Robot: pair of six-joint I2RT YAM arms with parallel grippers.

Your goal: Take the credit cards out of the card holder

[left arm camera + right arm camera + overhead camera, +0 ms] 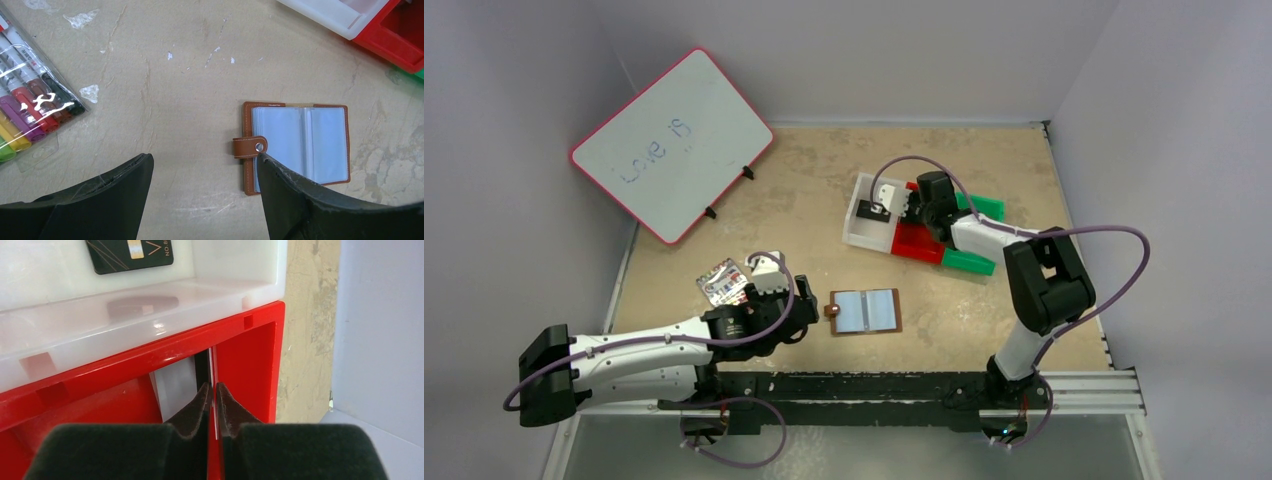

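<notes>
The brown card holder [866, 311] [300, 145] lies open on the table, its bluish clear sleeves facing up and its snap tab to the left. My left gripper [809, 310] [202, 157] stands open just left of it, with the right fingertip [265, 162] over its tab edge. A black credit card [871, 210] [130, 255] lies in the white bin [150, 305]. My right gripper [914, 205] [212, 386] hangs over the red bin [250, 355], its jaws pinched on a thin credit card [212, 365] seen edge-on. A pale grey surface shows in the bin beside it.
A pack of coloured markers [724, 282] [30, 115] lies left of my left gripper. A pink-rimmed whiteboard [674, 140] stands at the back left. A green bin [969, 262] adjoins the red one. The right wall is to the right of the bins.
</notes>
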